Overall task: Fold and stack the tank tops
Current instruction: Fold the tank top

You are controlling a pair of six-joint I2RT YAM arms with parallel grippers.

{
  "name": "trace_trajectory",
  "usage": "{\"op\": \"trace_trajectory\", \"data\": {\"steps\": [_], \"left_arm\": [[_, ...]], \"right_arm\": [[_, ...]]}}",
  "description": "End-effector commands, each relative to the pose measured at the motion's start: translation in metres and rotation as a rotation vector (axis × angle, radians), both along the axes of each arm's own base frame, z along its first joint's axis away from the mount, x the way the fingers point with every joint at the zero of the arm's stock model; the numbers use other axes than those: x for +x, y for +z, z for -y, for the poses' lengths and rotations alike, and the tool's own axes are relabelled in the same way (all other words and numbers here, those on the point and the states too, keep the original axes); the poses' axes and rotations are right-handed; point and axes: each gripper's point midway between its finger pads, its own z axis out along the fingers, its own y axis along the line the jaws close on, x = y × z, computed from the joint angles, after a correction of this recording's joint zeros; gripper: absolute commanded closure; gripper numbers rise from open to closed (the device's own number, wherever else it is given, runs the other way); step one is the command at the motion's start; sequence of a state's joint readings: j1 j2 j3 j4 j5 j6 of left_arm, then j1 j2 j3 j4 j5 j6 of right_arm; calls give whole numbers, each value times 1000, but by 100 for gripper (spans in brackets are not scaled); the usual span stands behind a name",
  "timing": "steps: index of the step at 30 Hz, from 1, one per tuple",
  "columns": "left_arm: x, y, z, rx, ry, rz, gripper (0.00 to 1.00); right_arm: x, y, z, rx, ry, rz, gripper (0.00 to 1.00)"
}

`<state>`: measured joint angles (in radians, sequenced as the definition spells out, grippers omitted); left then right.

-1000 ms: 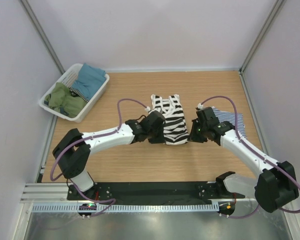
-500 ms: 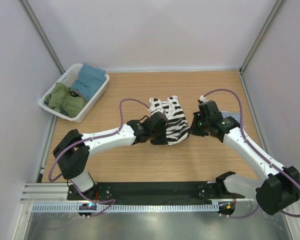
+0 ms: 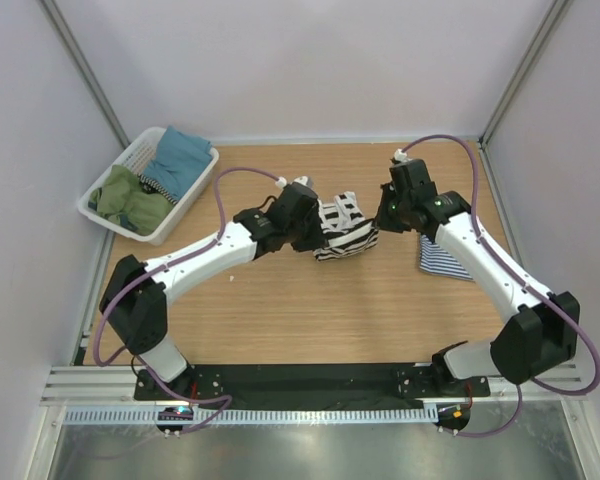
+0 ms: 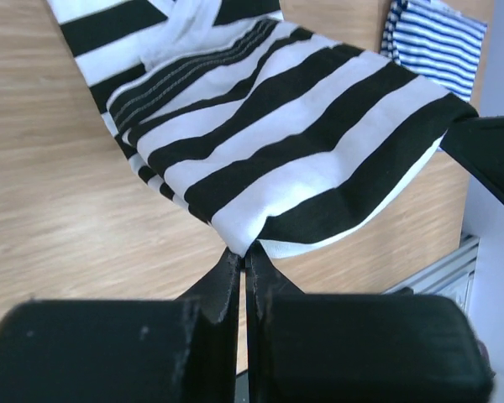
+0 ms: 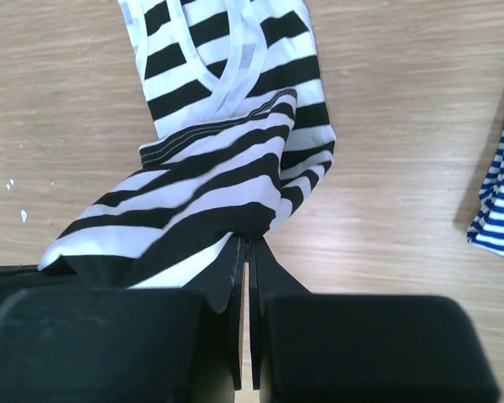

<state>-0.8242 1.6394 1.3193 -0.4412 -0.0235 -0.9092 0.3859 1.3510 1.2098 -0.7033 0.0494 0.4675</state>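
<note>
The broad black-and-white striped tank top [image 3: 342,228] hangs doubled over between my two grippers at the middle of the wooden table. My left gripper [image 4: 245,252] is shut on one lower corner of it [image 4: 269,159]. My right gripper [image 5: 252,239] is shut on the other lower corner [image 5: 210,193]. The straps [image 5: 227,59] lie on the table beyond the fold. The thin navy-and-white striped tank top [image 3: 442,256] lies folded to the right, also seen in the left wrist view [image 4: 441,38] and at the right wrist view's edge [image 5: 500,197].
A white slatted basket [image 3: 108,215] at the back left holds teal, green and striped clothes. Metal frame posts [image 3: 520,70] and white walls close the table on three sides. The arm bases sit on a black rail [image 3: 310,380] at the near edge.
Both grippers have carried the lower hem of the broad-striped tank top away from the bases toward the straps, doubling the garment over. The navy-striped top is still partly covered by the right arm.
</note>
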Motion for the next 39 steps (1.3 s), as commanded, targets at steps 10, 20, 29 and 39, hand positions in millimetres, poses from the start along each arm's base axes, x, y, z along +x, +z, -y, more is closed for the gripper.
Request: {"op": "trace_trajectory", "data": {"steps": [10, 20, 29, 39], "left_arm": [[17, 12, 11, -89, -33, -22, 100], [6, 5, 12, -125, -37, -69, 100], [2, -8, 12, -111, -31, -80, 100], [41, 17, 15, -106, 16, -17, 100]], "right_arm": [[29, 22, -4, 21, 19, 48, 99], [10, 22, -3, 51, 33, 18, 98], [-2, 4, 4, 25, 20, -8, 98], [51, 18, 2, 27, 7, 7, 98]]}}
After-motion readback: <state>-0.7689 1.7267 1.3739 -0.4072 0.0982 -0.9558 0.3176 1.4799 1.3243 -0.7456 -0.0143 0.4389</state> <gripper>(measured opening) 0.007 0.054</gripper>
